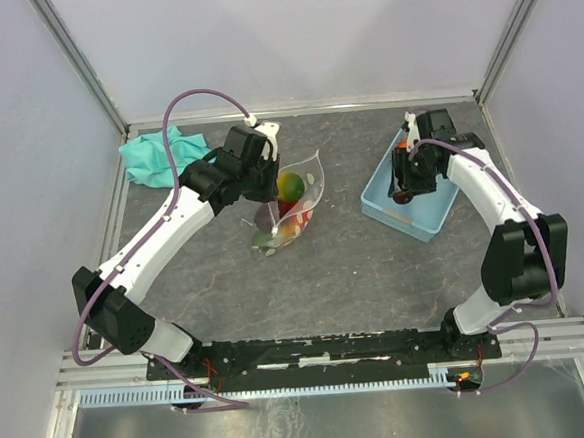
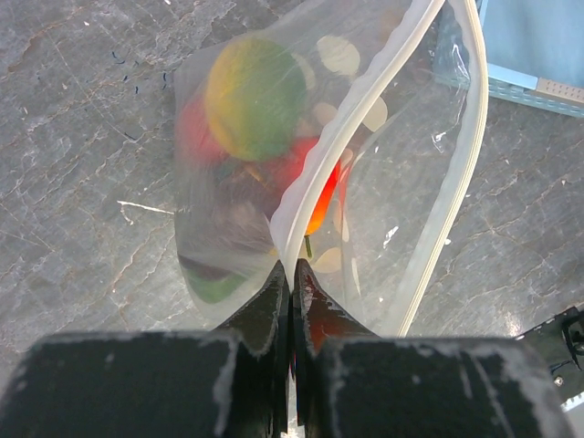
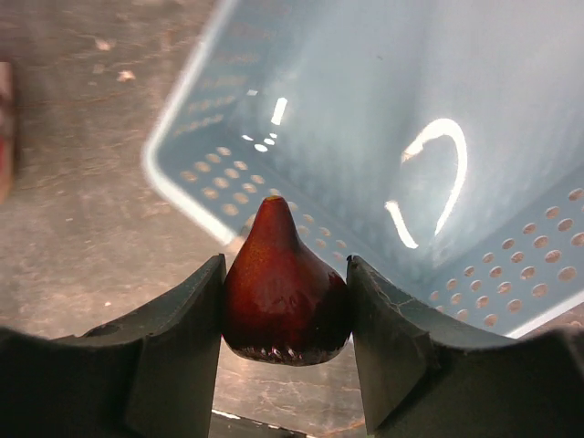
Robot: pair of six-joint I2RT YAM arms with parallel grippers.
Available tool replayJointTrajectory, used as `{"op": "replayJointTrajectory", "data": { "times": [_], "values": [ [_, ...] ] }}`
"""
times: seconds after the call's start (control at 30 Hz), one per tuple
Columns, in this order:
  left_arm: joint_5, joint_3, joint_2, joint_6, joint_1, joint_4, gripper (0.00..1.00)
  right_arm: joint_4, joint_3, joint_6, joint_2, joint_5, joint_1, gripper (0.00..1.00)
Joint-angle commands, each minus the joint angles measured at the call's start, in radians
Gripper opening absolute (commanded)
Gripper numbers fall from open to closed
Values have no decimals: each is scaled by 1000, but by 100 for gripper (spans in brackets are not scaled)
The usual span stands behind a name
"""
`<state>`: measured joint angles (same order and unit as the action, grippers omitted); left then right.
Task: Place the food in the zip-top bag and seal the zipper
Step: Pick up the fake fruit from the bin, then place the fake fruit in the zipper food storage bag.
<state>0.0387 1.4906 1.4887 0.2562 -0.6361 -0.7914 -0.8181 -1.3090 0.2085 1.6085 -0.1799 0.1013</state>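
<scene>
At the far left lay a teal cloth (image 1: 157,156), and right of it the left gripper (image 2: 292,278) was pinched tight on the zipper (image 2: 477,91) of the bag (image 2: 401,155). The bag sat mid-table with its mouth gaping, and yellow-green, red and orange fruits (image 2: 255,96) were inside it. At the far right, the right gripper (image 3: 285,274) clamped a maroon fruit (image 3: 283,306) between its jaws, just above the blue basket (image 3: 438,91)
</scene>
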Motion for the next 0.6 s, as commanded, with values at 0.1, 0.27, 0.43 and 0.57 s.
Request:
{"op": "replayJointTrajectory", "data": {
  "times": [0.1, 0.27, 0.43, 0.57],
  "values": [
    [-33, 22, -28, -2, 2, 30, 3, 9, -127, 72, -153, 11, 165, 48],
    [-39, 18, -30, 0, 3, 33, 3, 102, -152, 190, -198, 6, 289, 48],
    [-46, 9, -36, 4, 2, 41, 3, 292, -112, 336, -227, -13, 388, 49],
    [-55, 1, -42, 9, 3, 51, 3, 421, -78, 437, -210, -21, 442, 49]
  ]
}}
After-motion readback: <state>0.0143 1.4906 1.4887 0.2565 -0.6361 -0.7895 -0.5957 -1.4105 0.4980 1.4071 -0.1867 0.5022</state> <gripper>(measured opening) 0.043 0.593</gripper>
